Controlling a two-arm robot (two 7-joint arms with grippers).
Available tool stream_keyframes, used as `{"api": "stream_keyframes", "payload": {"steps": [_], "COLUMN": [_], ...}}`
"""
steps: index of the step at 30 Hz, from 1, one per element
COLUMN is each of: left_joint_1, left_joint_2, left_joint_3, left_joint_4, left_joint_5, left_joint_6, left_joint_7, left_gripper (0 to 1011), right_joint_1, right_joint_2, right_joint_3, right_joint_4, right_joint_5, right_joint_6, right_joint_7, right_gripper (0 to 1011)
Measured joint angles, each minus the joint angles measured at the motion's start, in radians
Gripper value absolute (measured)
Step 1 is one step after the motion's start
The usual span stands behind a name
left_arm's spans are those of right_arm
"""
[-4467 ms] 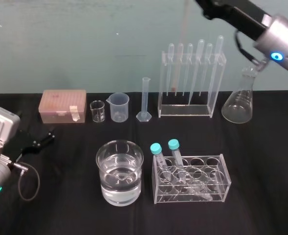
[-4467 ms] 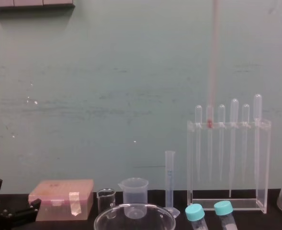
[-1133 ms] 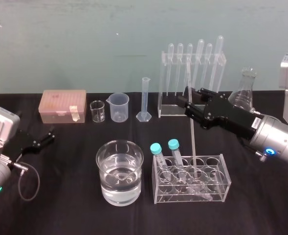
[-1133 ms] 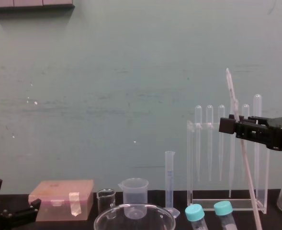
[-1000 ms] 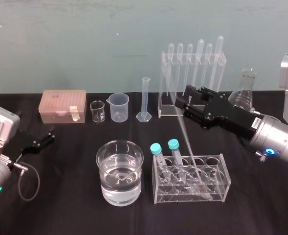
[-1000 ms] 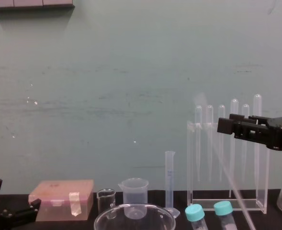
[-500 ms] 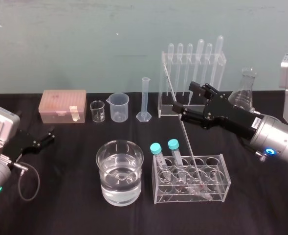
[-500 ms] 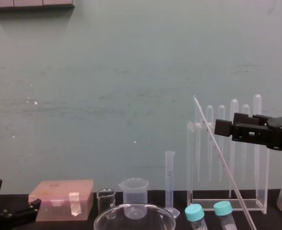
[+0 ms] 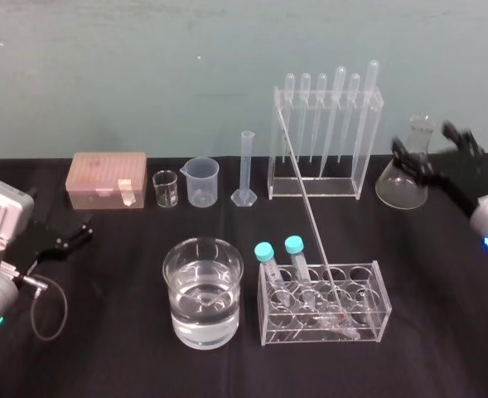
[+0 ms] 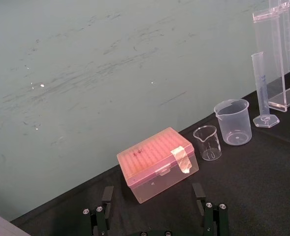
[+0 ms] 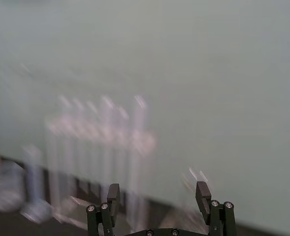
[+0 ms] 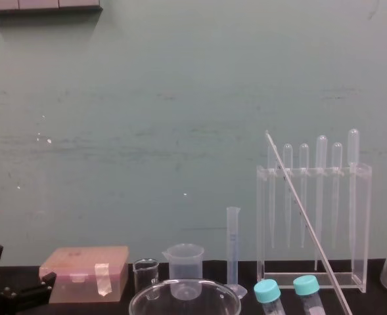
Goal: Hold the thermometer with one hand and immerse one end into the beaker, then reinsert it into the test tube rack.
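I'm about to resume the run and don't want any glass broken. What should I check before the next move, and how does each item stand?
1. Free of both grippers: ok. The thermometer leans with its red bulb down in the low test tube rack and its top against the tall pipette rack.
2. Standing in a top hole of the test tube rack: ok.
3. The right gripper open and drawing away: ok. It is at the right, by the flask.
4. The left gripper open and parked at the left: ok.
5. The beaker upright and holding water: ok.
6. Bulb already dipped: cannot tell.
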Motion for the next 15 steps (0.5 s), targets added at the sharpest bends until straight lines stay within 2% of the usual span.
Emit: {"api": "stream_keyframes", "payload": {"steps": [2,6,15], "left_joint_1": [0.000,0.000,0.000], "left_joint_2": [0.000,0.000,0.000], "left_joint_3": [0.000,0.000,0.000], "left_joint_4": [0.000,0.000,0.000], "left_joint_5": [0.000,0.000,0.000], "left_joint_6": [0.000,0.000,0.000], "left_joint_7": [0.000,0.000,0.000], "left_gripper": [1008,1008,1008], "right_joint_1": [-0.006,-0.012,-0.013], "right_joint_2": [-0.007,-0.016,-0.019], "right_joint_3": [-0.006,-0.016,-0.019], "right_joint_4": [0.027,0.057,0.065], "right_joint_5": [-0.037,-0.071,-0.084], "right_joint_6": [0.031,0.058,0.064], "right_joint_7": [-0.044,-0.066,-0.069], "right_gripper": [1003,1002,1002]}}
